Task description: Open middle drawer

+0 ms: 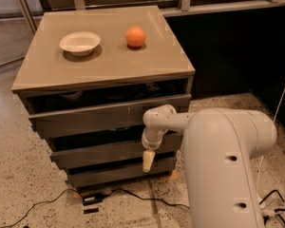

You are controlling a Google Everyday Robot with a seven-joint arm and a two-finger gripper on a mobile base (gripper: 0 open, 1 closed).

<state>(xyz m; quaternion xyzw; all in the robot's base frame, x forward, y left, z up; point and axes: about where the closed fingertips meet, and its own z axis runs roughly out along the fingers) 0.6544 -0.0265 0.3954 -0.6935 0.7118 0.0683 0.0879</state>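
The wide, shallow grey-brown wooden middle drawer [99, 153] is the second of three fronts in the grey cabinet [104, 70]. The white arm's cream-tipped gripper [147, 160] hangs pointing down before the drawer's right end, at about four o'clock from its centre. I can't make out whether it is spread or closed. On top, a white round bowl [80, 43] lies at nine o'clock from an orange ball [135, 36].

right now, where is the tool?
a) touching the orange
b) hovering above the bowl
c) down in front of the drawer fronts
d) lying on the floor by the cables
c: the tool hangs pointing down in front of the right part of the middle drawer, well below the bowl and orange, which sit on top of the cabinet.
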